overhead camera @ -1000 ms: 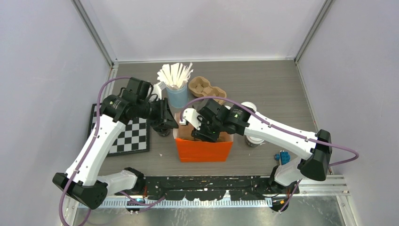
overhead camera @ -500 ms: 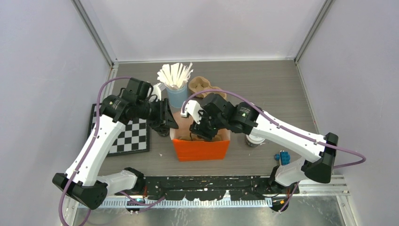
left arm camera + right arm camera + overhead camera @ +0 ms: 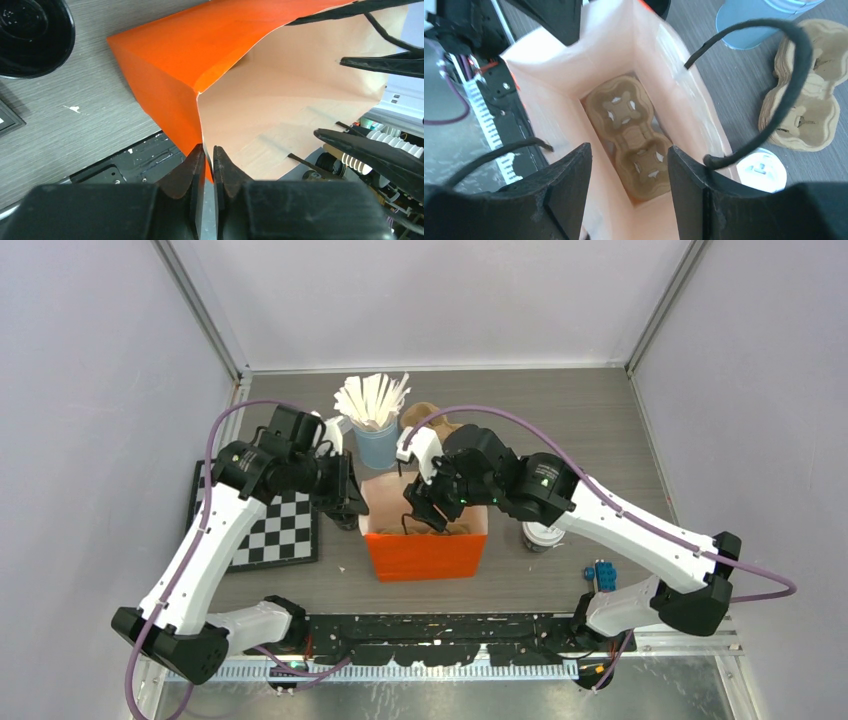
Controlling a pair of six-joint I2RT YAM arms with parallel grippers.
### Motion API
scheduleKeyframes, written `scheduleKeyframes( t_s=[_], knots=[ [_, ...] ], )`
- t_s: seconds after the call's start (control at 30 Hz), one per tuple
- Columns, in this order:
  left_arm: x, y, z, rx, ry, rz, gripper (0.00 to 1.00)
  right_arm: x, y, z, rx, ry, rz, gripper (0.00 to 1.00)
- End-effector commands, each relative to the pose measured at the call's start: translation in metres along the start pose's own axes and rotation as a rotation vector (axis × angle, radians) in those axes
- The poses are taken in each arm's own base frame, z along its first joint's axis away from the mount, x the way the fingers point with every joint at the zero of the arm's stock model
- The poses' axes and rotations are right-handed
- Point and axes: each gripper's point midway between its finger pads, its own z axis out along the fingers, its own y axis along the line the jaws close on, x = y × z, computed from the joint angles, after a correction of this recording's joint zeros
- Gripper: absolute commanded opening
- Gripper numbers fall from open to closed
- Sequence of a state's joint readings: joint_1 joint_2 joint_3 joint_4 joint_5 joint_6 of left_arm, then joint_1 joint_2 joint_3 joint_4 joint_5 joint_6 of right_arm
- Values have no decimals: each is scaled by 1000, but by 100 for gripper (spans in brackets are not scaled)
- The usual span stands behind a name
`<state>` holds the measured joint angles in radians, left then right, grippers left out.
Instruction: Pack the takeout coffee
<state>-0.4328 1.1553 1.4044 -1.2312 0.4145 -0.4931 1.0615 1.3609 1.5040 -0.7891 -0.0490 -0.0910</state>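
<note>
Coffee is not packed yet. One lidded cup [image 3: 541, 534] stands on the desk [image 3: 590, 430] just right of the orange bag [image 3: 425, 556], partly under the right arm. A dark round thing [image 3: 30, 37] just left of the bag may be the second cup; I cannot tell. A cardboard cup holder [image 3: 631, 145] lies flat on the bottom of the bag, both sockets bare. The left hand [image 3: 207, 150] is clenched on the bag's rim at a corner fold, pinching the paper wall. The right hand [image 3: 629, 152] hangs over the mouth, released and carrying nothing.

As I judge it, the bag is the weak point. It is light paper held at one corner, so a tug from the left hand could tilt or drag it, and letting go could let the mouth sag. The black handles [image 3: 794, 75] arch beside the opening and could snag a finger or a cup. The mouth is barely wider than the holder, so a cup lowered off centre may catch the rim or miss its socket and tip.

Behind the bag the desk is crowded with a blue cup of sticks [image 3: 375, 445] and a spare holder [image 3: 809, 115]. A checkerboard [image 3: 280, 530] lies to the left. The far right shows more bare desk, and the near edge runs close in front of the bag.
</note>
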Motion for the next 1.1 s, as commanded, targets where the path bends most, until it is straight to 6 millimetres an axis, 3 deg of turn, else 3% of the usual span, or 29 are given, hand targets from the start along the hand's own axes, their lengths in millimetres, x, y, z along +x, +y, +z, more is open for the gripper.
scheduleKeyframes(
  t_s=[0.0,0.27,0.4,0.47,0.6,0.7,0.8,0.93,1.07],
  knots=[
    [-1,-14,-8,78,-41,60,14,-54,6,-37,-10,-211,73,62],
    [-1,-18,-10,93,-35,68,53,-68,32,-52,-148,-272,161,69],
    [0,-17,-14,91,-49,87,80,-94,29,-59,-135,-339,291,69],
    [0,-17,-17,89,-70,94,99,-112,28,-63,-134,-386,354,69],
    [0,-18,-21,98,-114,78,100,-143,28,-55,-160,-458,432,67],
    [-1,-16,-22,93,-155,33,100,-161,18,-49,-118,-495,473,65],
    [-6,-11,-26,78,-247,8,100,-174,-5,-45,-24,-518,491,65],
    [-9,-19,-30,155,-333,44,100,-177,-68,-45,219,-505,543,65],
    [-4,-31,-23,230,-272,75,98,-160,-137,-56,362,-527,696,65]
  ],
)
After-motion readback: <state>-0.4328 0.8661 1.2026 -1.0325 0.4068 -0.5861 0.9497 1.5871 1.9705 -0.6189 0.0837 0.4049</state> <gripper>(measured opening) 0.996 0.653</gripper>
